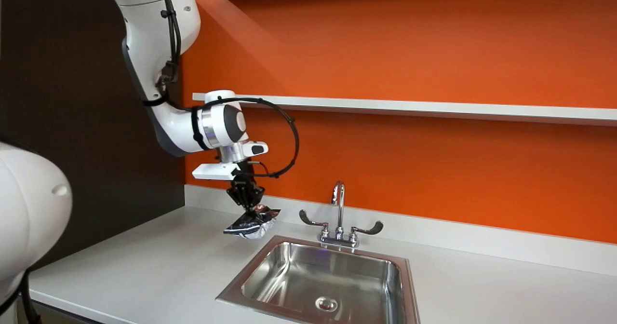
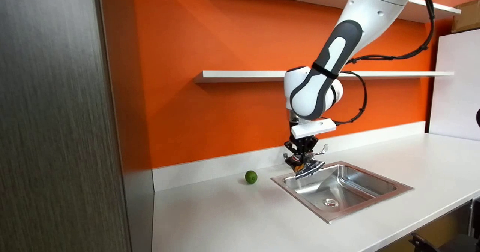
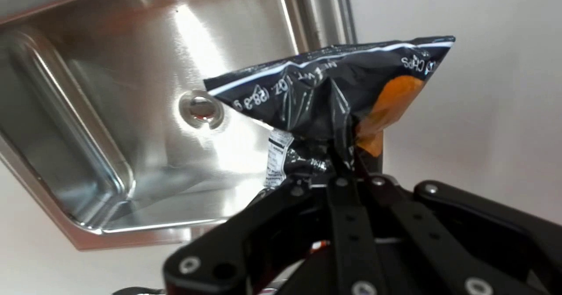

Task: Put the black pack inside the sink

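In an exterior view we see the black pack (image 1: 251, 223) hanging from the tool (image 1: 249, 210), raised off the table (image 1: 144, 266) near a back corner of the sink (image 1: 347, 268) and not inside it. Its ends droop and flare around the grip, so we judge it limp and light rather than stiff.

In an exterior view the pack (image 2: 309, 169) lines up with the sink's corner; how far it reaches over the sink we cannot tell. The tool's jaws look drawn in on it, their tips partly hidden.

In the wrist view the print on the pack (image 3: 325, 97) seems to read chips, so we expect glossy film that may slide and brittle pieces inside. We would take hold at the gathered middle, as here, firmly but without crushing. The tool (image 3: 347, 174) is pressed together on that bunched fold, with hardly a gap, and the sealed end fans out beyond it. Part of the pack shows against the sink and part against the table, so we would bring it toward the drain (image 3: 201, 109) before letting go.
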Controlling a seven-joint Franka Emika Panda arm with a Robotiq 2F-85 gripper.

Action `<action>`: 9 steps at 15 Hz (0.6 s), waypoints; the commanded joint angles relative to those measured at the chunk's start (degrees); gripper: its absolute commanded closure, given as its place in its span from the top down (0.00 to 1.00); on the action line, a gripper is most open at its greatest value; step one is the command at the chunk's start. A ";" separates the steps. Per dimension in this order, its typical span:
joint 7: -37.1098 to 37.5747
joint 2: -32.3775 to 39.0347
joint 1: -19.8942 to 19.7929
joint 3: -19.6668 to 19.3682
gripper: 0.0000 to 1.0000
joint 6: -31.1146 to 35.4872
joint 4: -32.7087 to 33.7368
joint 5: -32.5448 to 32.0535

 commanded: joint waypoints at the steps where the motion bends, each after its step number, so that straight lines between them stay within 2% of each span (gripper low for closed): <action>1: -3.63 -0.32 -5.02 -1.27 0.00 3.50 -1.44 -1.36; 5: -7.95 3.78 -8.66 -3.36 0.00 11.34 -1.93 -0.46; 9: -12.20 9.70 -10.14 -5.63 0.00 20.11 -1.87 1.92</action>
